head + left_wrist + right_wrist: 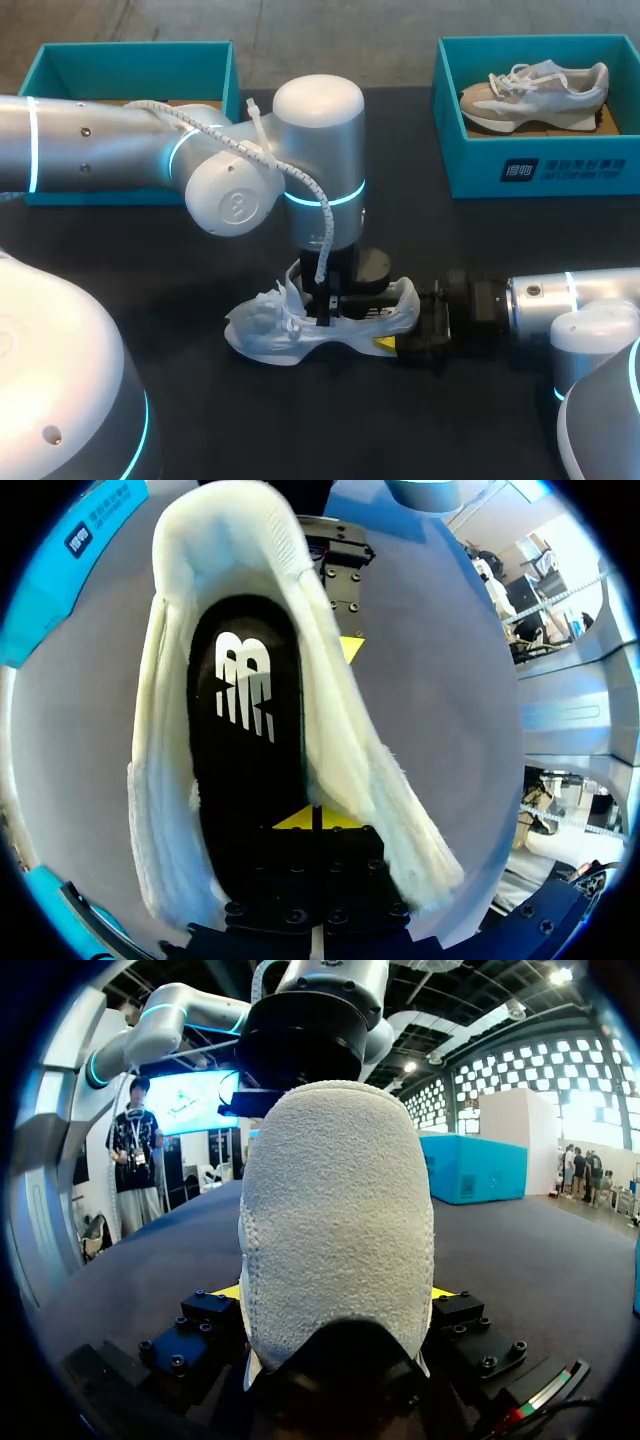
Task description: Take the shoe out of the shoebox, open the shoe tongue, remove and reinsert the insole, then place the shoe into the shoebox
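Note:
A pale grey shoe [265, 330] lies on the black table near the middle, toe to the left. My left gripper [330, 305] comes straight down into its opening. In the left wrist view its yellow tips [312, 818] are shut together and rest on the black insole [245, 730], which lies flat inside the white lining [345, 750]. My right gripper [400, 340] comes in from the right at table height. Its fingers stand wide on both sides of the heel [335, 1210], so the right gripper [338, 1295] is shut on the shoe.
At the back right, a teal shoebox [540, 170] holds a second shoe [535, 90]. Another teal shoebox [130, 60] stands at the back left, partly behind my left arm [230, 190]. Bare black table lies in front of the shoe.

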You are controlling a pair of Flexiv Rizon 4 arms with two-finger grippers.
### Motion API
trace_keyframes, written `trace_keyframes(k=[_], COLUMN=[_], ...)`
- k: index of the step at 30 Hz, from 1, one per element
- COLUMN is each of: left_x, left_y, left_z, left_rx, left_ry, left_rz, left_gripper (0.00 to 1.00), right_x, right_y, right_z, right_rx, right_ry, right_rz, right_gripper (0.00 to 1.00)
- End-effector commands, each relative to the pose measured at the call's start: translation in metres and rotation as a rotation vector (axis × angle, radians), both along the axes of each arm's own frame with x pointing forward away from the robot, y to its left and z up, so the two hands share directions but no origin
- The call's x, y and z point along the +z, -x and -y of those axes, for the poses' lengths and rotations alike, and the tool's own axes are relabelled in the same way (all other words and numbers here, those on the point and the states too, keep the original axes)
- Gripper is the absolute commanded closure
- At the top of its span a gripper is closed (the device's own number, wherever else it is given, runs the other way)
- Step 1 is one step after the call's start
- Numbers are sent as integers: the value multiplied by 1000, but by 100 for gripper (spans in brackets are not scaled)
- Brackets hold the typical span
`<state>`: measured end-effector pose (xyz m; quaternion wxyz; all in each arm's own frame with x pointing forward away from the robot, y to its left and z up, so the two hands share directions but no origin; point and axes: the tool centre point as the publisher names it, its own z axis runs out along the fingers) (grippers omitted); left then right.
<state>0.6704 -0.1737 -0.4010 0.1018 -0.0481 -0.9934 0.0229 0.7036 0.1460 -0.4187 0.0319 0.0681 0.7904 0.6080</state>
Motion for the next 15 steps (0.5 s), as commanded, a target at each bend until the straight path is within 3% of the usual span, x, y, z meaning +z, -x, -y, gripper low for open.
trace_keyframes(k=[1,15], left_x=[-12,-3], left_y=[-3,0], left_z=[2,5], left_rx=[6,18], left_ry=[7,18], left_rz=[-10,95], left_gripper=[100,100], right_x=[-2,-2], right_y=[0,0], right_z=[1,1], right_rx=[-1,-1], right_ry=[2,2], right_rz=[-1,-1], right_gripper=[100,100])
